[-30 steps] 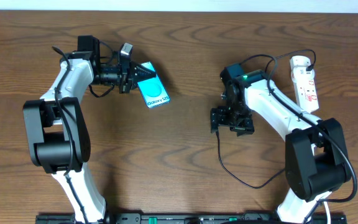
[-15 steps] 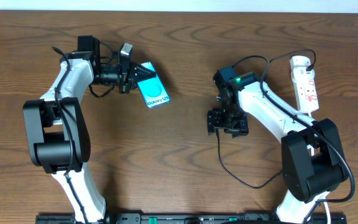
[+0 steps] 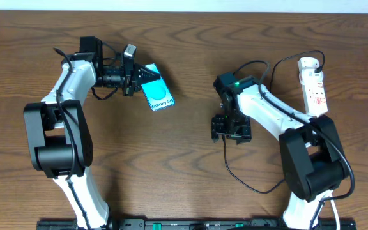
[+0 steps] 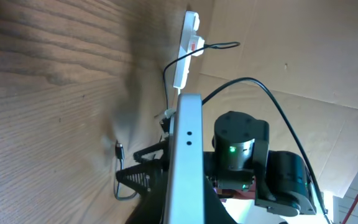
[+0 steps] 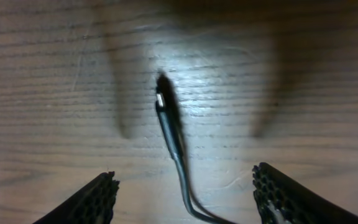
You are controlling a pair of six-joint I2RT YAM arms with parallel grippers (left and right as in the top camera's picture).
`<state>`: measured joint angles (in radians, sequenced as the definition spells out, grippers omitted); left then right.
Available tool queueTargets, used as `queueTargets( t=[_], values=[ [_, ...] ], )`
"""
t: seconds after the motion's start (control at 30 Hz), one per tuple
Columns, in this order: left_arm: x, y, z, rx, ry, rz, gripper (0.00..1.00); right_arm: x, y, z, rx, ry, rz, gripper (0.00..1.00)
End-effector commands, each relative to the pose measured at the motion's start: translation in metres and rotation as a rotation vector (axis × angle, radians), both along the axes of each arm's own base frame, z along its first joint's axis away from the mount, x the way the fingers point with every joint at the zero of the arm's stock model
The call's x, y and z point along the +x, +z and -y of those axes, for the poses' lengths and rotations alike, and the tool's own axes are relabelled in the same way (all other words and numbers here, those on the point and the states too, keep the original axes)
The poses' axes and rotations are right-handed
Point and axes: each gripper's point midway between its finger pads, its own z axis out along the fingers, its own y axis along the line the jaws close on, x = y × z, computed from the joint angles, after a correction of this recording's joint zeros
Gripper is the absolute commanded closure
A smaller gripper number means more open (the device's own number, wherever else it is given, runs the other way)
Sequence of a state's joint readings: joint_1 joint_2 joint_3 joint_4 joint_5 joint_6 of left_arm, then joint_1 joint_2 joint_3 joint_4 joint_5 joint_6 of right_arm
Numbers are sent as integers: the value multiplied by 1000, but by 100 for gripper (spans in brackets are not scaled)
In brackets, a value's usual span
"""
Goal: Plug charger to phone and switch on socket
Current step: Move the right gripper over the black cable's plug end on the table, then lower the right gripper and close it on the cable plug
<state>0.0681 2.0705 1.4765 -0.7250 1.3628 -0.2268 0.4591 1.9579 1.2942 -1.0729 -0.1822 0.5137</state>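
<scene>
Our right gripper [image 5: 184, 177] hangs open just above the wood. Its fingertips [image 5: 104, 196] are spread wide to either side of the charger [image 5: 178, 149] and, as far as we can tell, touch neither the cable nor the table. The charger's plug tip [image 5: 160, 98] lies flat on the wood, a little ahead of those fingers and pointing away from the wrist camera. From there the thin black cable runs back under the gripper, swings in a slack loop toward the near side, and climbs toward the socket [image 3: 314, 82] at the far right. We judge the step in hand to be picking up the plug tip, since nothing is in the phone yet and the socket's switch looks untouched. The next move calls for a short descent and a pinch just behind the tip, square enough to keep the connector in line for insertion. The phone [image 3: 157, 94] sits well apart to the left, screen up, with one end in our left gripper [image 3: 131, 80]. That gripper seems clamped on it, and its wrist view shows the phone's thin edge and part of a finger. Between the phone and the plug tip the table [image 3: 190, 57] is bare wood, so we have open room to carry the tip across, and the slack loop should allow it. The table's far edge runs along the top of the overhead view, well clear of both. The socket lies close beside the right arm's own links, so that later reach looks tighter.
</scene>
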Motion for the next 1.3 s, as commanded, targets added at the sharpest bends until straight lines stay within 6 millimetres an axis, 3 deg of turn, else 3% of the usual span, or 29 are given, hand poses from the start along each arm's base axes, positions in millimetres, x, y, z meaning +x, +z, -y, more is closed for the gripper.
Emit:
queueTargets(
  t=[0.0, 0.2, 0.3, 0.9, 1.17, 1.27],
  values=[
    [-1, 9, 2, -36, -14, 33, 93, 1, -6, -3, -17, 3, -4, 32],
    [-1, 9, 2, -36, -14, 33, 93, 1, -8, -3, -25, 6, -3, 37],
    [-1, 9, 2, -36, -14, 33, 93, 3, -10, -6, -22, 9, 6, 45],
    [-2, 9, 2, -37, -14, 25, 93, 9, -13, -5, -58, 8, 43, 51],
    [-3, 9, 2, -37, -13, 21, 93, 9, -13, -3, -66, 9, 48, 62],
    [-3, 9, 2, -37, -13, 18, 93, 10, -13, -4, -66, 9, 50, 62]
  ],
)
